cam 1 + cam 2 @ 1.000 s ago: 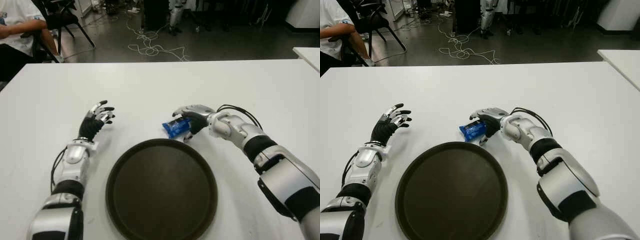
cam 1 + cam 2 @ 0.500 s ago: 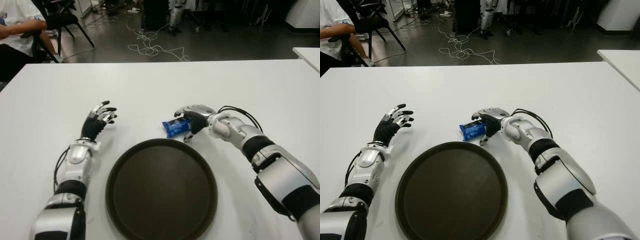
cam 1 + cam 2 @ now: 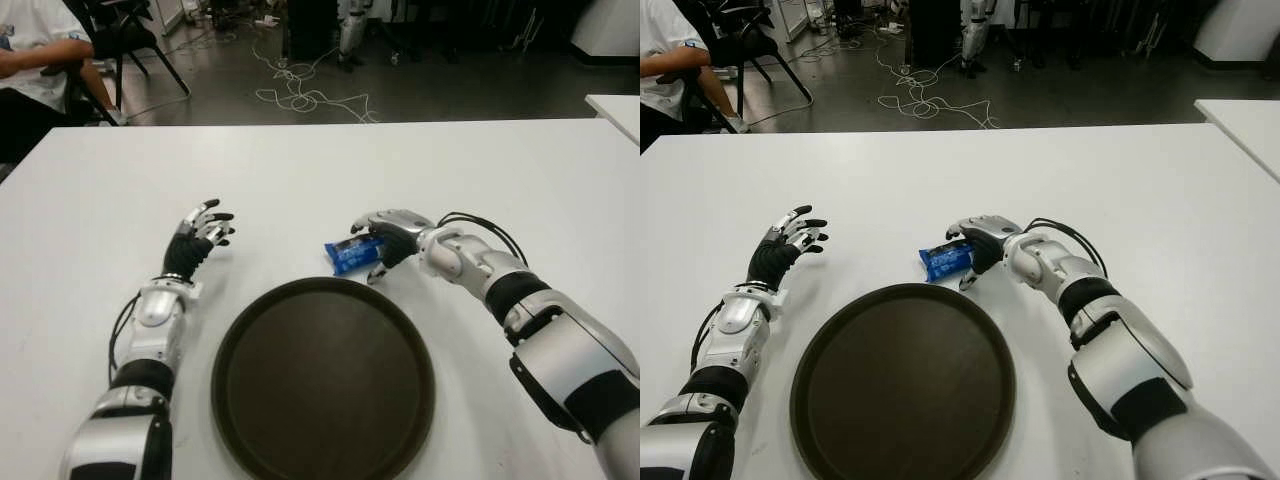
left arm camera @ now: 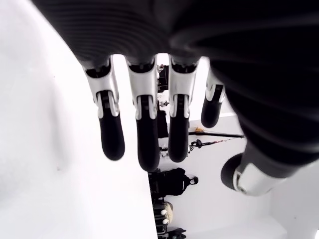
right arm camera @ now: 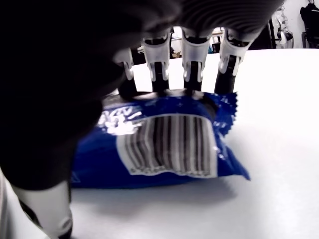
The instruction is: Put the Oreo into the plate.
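Observation:
A blue Oreo packet (image 3: 350,255) lies on the white table (image 3: 300,170), just beyond the far rim of the dark round plate (image 3: 323,380). My right hand (image 3: 374,250) covers the packet's right end. Its fingers (image 5: 192,74) curl over the packet's far edge (image 5: 164,144), touching it, while the thumb (image 3: 373,273) reaches down toward the plate's rim. The packet still lies flat on the table. My left hand (image 3: 202,228) shows to the left of the plate, fingers (image 4: 144,129) spread and holding nothing.
A seated person (image 3: 35,60) and a black chair (image 3: 125,35) are beyond the table's far left corner. Cables (image 3: 300,95) lie on the floor behind the table. A second white table (image 3: 615,108) shows at the right edge.
My right hand has shifted very slightly over the packet, which stays in place. My left hand has edged a little forward.

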You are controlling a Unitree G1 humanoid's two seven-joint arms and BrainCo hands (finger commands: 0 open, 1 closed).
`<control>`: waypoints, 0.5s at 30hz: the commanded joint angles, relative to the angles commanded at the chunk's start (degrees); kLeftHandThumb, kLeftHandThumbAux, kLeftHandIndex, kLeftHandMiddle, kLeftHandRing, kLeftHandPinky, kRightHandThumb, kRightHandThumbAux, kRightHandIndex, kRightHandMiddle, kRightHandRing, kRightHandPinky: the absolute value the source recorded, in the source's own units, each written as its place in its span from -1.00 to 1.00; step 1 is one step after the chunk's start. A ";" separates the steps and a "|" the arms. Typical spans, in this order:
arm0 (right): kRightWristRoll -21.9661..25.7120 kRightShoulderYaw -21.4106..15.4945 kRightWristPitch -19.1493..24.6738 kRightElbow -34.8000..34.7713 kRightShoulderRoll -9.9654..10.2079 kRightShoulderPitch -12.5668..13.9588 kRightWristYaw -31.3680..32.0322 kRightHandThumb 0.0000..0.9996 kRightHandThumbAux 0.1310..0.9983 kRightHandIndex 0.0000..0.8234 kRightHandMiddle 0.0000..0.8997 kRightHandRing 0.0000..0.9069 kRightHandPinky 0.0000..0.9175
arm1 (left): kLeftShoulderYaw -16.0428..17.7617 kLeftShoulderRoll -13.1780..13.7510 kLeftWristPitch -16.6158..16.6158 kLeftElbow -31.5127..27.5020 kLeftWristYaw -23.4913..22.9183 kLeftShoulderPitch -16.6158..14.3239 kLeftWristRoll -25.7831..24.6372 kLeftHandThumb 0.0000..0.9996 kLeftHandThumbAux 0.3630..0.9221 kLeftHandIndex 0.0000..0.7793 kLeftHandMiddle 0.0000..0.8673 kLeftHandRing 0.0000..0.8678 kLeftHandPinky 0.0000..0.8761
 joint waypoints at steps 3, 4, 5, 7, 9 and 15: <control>-0.08 0.06 -1.11 -0.30 -0.29 0.03 -1.25 -1.00 0.43 -0.46 -0.47 -0.48 -0.52 | -0.02 -0.03 -0.11 -0.03 0.20 0.02 0.06 -0.60 -0.18 -0.57 -0.30 -0.22 -0.13; -0.11 0.08 -1.39 -0.35 -0.36 0.04 -1.60 -1.00 0.43 -0.45 -0.45 -0.45 -0.48 | -0.02 -0.03 -0.13 -0.02 0.23 0.01 0.07 -0.60 -0.18 -0.57 -0.30 -0.22 -0.13; -0.23 0.17 -1.73 -0.36 -0.42 0.10 -2.31 -1.00 0.44 -0.44 -0.44 -0.44 -0.47 | -0.03 -0.03 -0.16 -0.01 0.21 0.01 0.06 -0.60 -0.18 -0.57 -0.30 -0.23 -0.13; -0.52 0.37 -2.36 -0.38 -0.54 0.21 -3.79 -1.00 0.45 -0.43 -0.39 -0.38 -0.40 | -0.03 -0.03 -0.22 0.00 0.17 0.03 0.06 -0.59 -0.17 -0.57 -0.30 -0.23 -0.13; -1.03 0.72 -3.13 -0.49 -0.80 0.22 -5.70 -1.00 0.48 -0.41 -0.33 -0.32 -0.31 | 0.03 -0.09 -0.13 0.05 0.10 -0.02 -0.06 -0.59 -0.16 -0.56 -0.30 -0.23 -0.13; -2.58 1.70 -4.12 -0.32 -1.32 -0.17 -8.99 0.13 0.39 -0.03 0.04 0.06 0.04 | 0.27 -0.31 0.22 0.31 -0.16 -0.25 -0.50 -0.56 -0.15 -0.57 -0.30 -0.23 -0.15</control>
